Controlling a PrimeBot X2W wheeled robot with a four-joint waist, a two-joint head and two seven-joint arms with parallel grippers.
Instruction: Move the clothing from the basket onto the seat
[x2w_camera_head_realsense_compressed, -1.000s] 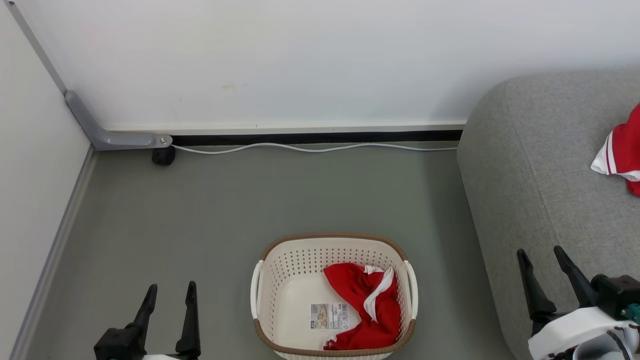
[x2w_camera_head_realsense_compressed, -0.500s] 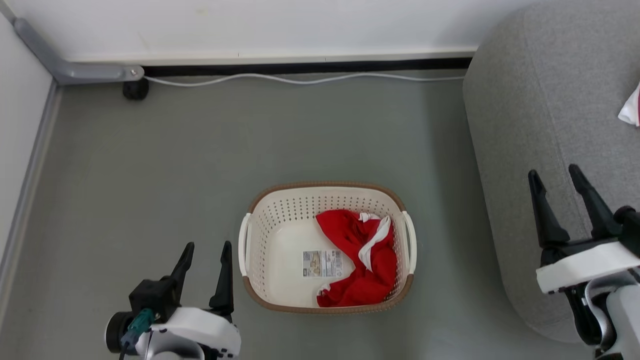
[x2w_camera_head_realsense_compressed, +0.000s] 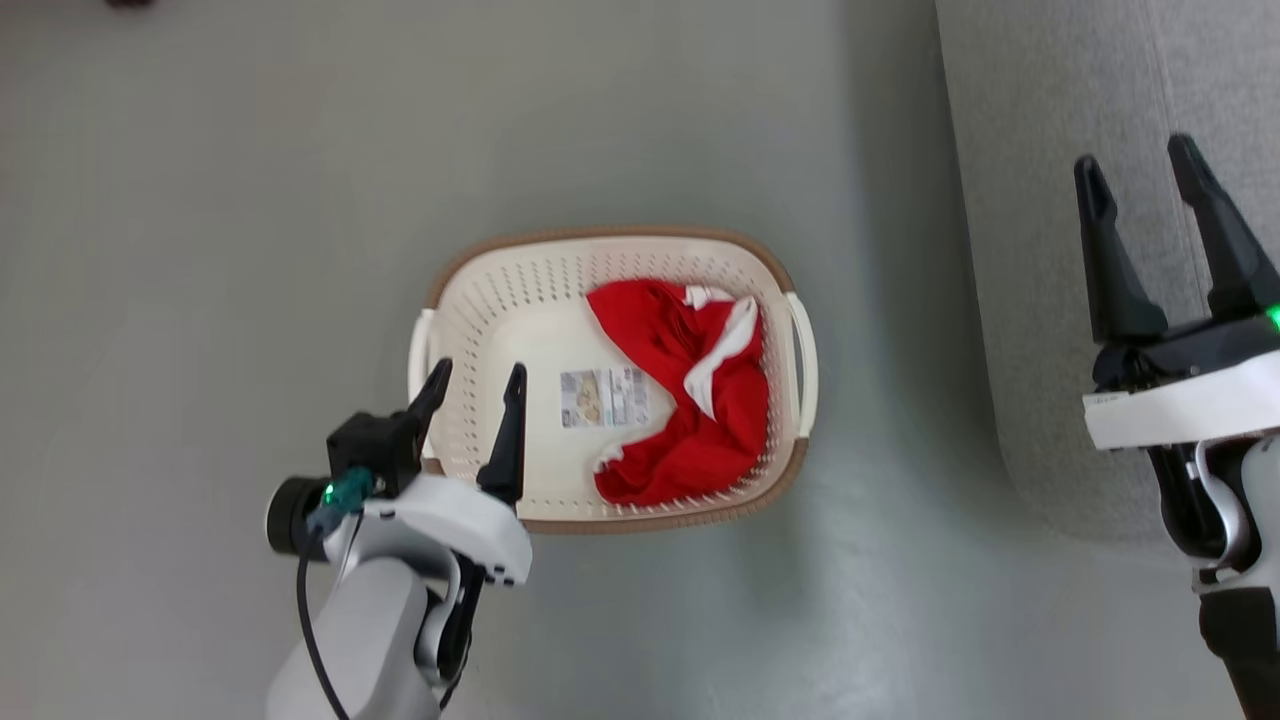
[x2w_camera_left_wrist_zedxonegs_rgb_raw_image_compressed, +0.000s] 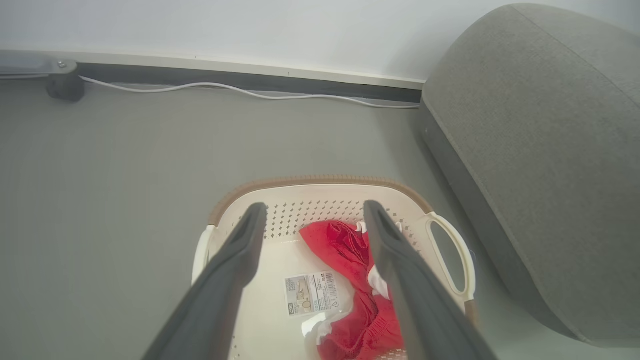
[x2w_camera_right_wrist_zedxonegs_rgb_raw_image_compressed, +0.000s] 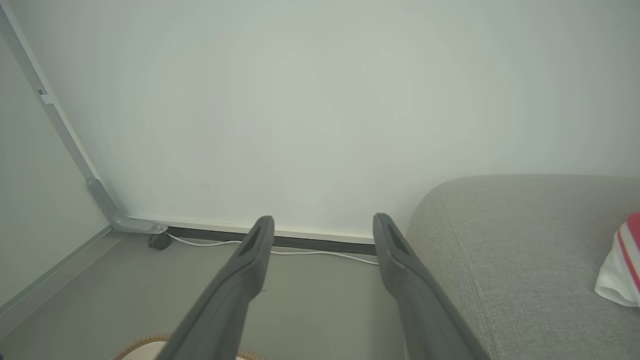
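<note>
Plain white wall (x2w_camera_right_wrist_zedxonegs_rgb_raw_image_compressed: 320, 100), smooth grey-green floor (x2w_camera_head_realsense_compressed: 200, 250), black strip along the wall base (x2w_camera_left_wrist_zedxonegs_rgb_raw_image_compressed: 150, 74), thin white cable (x2w_camera_left_wrist_zedxonegs_rgb_raw_image_compressed: 200, 85) beside it, grey metal corner bracket (x2w_camera_right_wrist_zedxonegs_rgb_raw_image_compressed: 102, 202).

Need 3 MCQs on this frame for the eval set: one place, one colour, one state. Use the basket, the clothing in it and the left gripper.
1. Where in the basket does the red garment lie?
A. In the half nearer the seat
B. In the half away from the seat
C. Hanging out over the rim

2. What colour is the basket's rim?
A. Blue
B. Brown
C. Black

3. What state is the left gripper in?
A. Shut on the garment
B. Shut on a basket handle
C. Open, holding nothing

Key:
1 A: in the head view the red cloth fills the side of the basket towards the seat, and the other side is bare.
2 B: the woven-look band around the top is brown.
3 C: in the left wrist view its fingers stand apart with nothing between them.
</note>
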